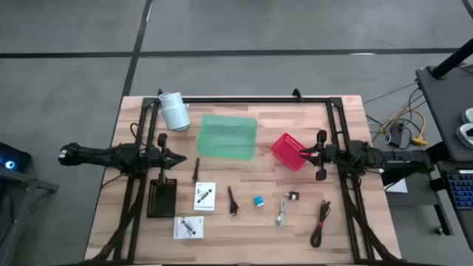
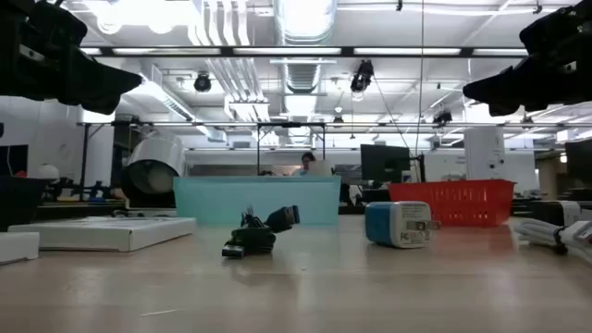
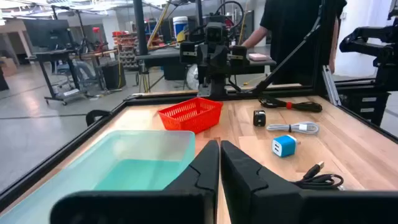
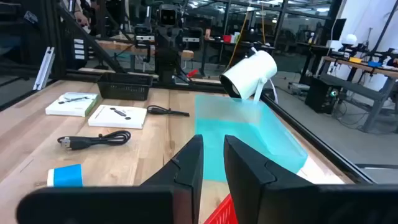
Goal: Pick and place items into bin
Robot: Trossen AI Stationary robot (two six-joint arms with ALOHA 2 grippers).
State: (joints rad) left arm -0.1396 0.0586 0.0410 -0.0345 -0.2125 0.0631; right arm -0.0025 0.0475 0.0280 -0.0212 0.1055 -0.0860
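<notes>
Left tool (image 3: 219, 163) pressed together, right tool (image 4: 212, 163) slightly spread, empty; white packets (image 1: 204, 196) visible overhead and from the right wrist.

Readable text: none from my cameras | flat white printed packets (image 1: 205, 196): dark markings only, illegible | small blue-and-white plug-in cube (image 2: 396, 223): no legible label | other items: no brand, number or sign resolved

Two white printed packets (image 1: 205, 196) lie flat at lower centre-left. A blue cube (image 1: 259, 201), silver cable (image 1: 281, 215) and coiled black cable (image 1: 321, 222) lie rightward. The green bin (image 1: 228, 136) sits at centre.
</notes>
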